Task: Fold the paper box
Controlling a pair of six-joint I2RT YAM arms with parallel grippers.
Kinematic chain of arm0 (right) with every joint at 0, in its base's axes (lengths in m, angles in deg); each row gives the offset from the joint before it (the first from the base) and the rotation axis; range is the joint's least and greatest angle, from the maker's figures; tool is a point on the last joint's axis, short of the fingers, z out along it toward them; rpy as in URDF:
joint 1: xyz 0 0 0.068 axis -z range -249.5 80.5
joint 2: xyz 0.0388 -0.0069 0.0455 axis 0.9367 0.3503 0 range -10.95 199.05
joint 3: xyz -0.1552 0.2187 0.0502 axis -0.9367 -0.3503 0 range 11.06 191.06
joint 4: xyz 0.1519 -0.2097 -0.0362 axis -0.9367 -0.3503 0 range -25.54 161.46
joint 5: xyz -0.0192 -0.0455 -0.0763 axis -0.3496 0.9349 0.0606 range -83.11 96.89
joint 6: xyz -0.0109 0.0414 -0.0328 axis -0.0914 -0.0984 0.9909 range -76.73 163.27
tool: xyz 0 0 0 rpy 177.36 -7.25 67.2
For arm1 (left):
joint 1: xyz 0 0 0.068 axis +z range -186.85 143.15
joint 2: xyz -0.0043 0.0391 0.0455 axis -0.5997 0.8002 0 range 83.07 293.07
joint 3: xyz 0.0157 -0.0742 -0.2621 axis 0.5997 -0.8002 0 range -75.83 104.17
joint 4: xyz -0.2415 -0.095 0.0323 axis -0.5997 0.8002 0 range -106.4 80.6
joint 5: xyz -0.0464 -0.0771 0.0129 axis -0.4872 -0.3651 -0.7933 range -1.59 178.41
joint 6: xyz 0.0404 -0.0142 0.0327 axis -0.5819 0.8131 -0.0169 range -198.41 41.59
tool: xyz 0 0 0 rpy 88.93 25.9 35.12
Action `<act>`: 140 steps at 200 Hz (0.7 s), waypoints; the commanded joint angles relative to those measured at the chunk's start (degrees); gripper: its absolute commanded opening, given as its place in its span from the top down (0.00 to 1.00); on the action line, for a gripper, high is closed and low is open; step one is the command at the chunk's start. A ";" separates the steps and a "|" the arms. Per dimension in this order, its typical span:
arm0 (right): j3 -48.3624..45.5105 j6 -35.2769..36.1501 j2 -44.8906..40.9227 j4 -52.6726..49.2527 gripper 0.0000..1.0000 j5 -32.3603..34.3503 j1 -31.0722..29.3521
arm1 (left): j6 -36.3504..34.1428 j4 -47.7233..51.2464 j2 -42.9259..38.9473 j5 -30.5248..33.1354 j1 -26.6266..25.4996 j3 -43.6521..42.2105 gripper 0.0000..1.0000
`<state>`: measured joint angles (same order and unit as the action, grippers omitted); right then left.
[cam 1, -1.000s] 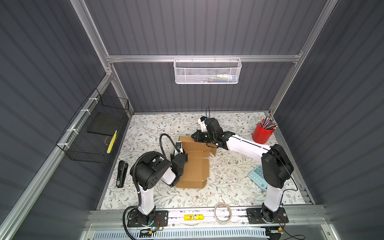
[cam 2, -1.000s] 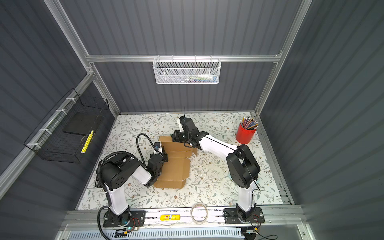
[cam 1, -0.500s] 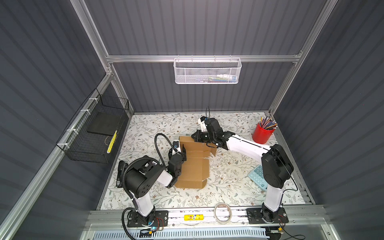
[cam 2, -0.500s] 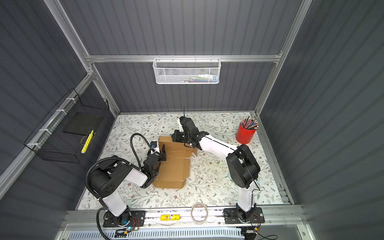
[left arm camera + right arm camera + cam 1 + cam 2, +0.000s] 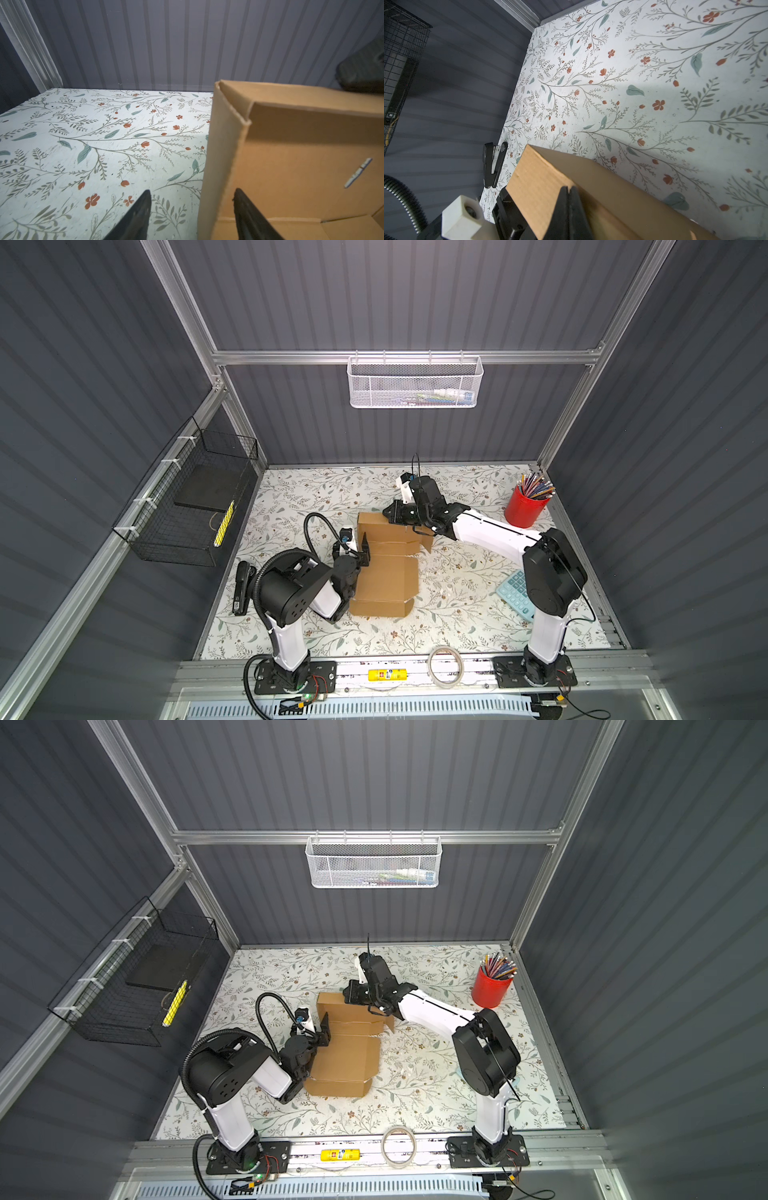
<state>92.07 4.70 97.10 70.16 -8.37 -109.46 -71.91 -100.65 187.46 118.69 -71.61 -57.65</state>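
Paper box (image 5: 347, 1056): left gripper (image 5: 325, 1029) at side edge, right gripper (image 5: 348, 997) at far flap.

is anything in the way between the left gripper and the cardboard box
Nothing visible does. The left gripper is open and straddles a raised side wall of the plain brown corrugated cardboard box, one finger outside, one inside.

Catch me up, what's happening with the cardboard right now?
Both arms are on the paper box, which sits partly formed on the table with its left side wall and far panel standing up. The left hand is open and straddles the left side wall, which stands between its fingers. The right hand is shut and rests against the raised far panel.
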 commanded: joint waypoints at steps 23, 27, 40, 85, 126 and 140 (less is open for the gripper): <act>-0.77 0.08 0.94 -2.09 0.96 -0.86 -0.20 | -5.19 -1.69 0.30 -0.58 0.39 3.49 0.41; -0.85 0.07 1.00 -2.02 0.96 -0.91 -0.20 | -5.54 -1.07 0.20 -0.49 0.40 3.88 0.41; -1.10 -0.17 1.11 -1.72 0.96 -1.08 -0.24 | -6.29 0.57 -0.15 -0.19 0.40 4.88 0.44; -1.16 -0.28 1.17 -1.18 0.96 -1.28 -0.17 | -8.27 1.94 -0.91 2.67 0.40 6.49 0.53; -0.15 -0.20 1.59 -1.41 0.96 -1.82 -0.11 | -9.85 3.36 -1.26 3.90 0.40 7.57 0.62; 0.00 -0.11 1.64 -1.55 0.96 -1.78 -0.11 | -10.24 3.80 -1.37 4.16 0.40 7.91 0.65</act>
<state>92.05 4.70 97.21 70.44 -9.49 -109.46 -79.97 -97.74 187.44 120.99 -71.61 -51.21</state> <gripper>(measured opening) 0.049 0.372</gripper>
